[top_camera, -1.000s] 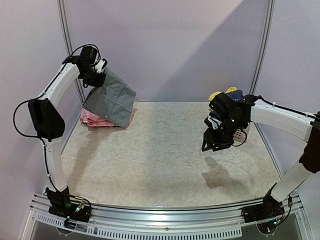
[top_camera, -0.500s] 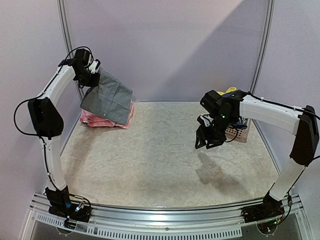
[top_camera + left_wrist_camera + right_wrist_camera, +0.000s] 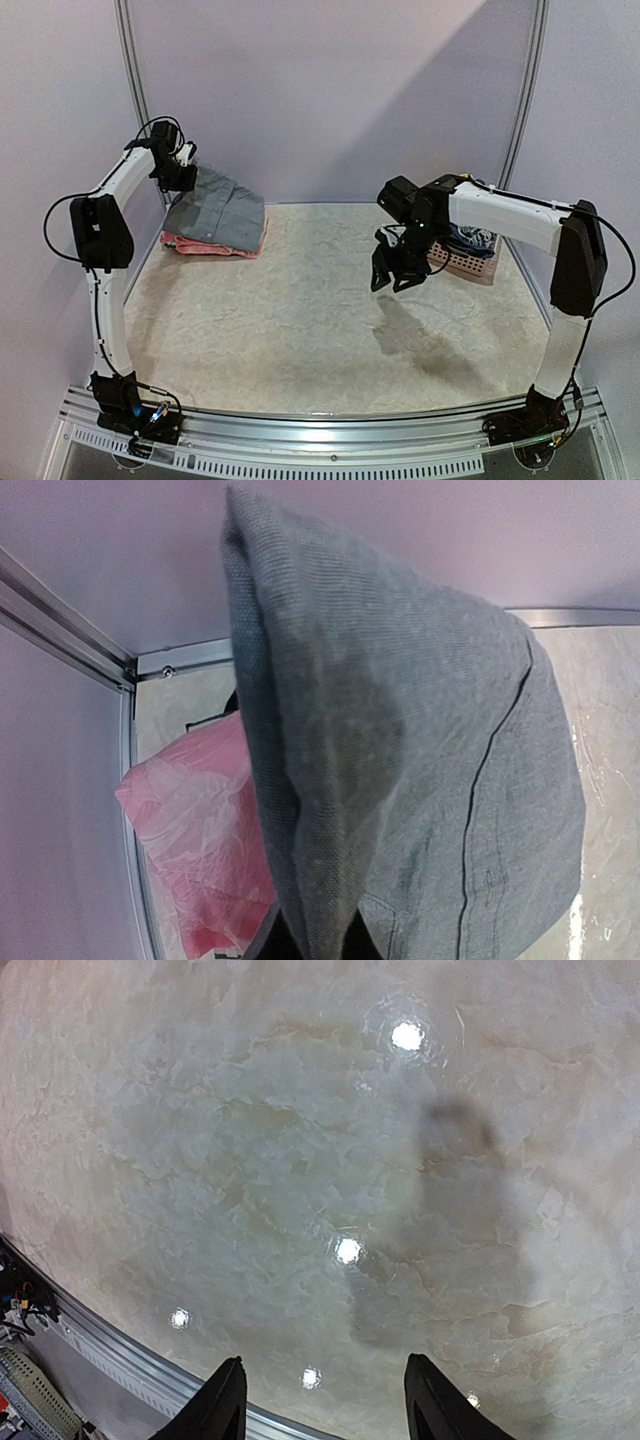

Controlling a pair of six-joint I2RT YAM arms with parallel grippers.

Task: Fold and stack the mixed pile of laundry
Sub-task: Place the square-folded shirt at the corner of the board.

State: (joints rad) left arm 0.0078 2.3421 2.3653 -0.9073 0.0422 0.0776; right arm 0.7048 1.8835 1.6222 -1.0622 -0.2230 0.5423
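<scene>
The left gripper (image 3: 180, 168) is shut tight on the top edge of a soft grey button shirt (image 3: 218, 208). The shirt is held up near the back left corner. The lower part of the shirt is laid on a folded pink cloth (image 3: 210, 244). That cloth is set on the pale, stone-patterned table (image 3: 300, 330).

The right gripper (image 3: 394, 276) is held about half open above the middle of the table, and nothing is gripped by it. Its two black fingers (image 3: 225, 1405) are seen apart over bare table top.

Behind the right arm, a pink slatted plastic basket (image 3: 468, 264) is set at the back right. Dark blue clothes (image 3: 472, 240) are seen inside it.
</scene>
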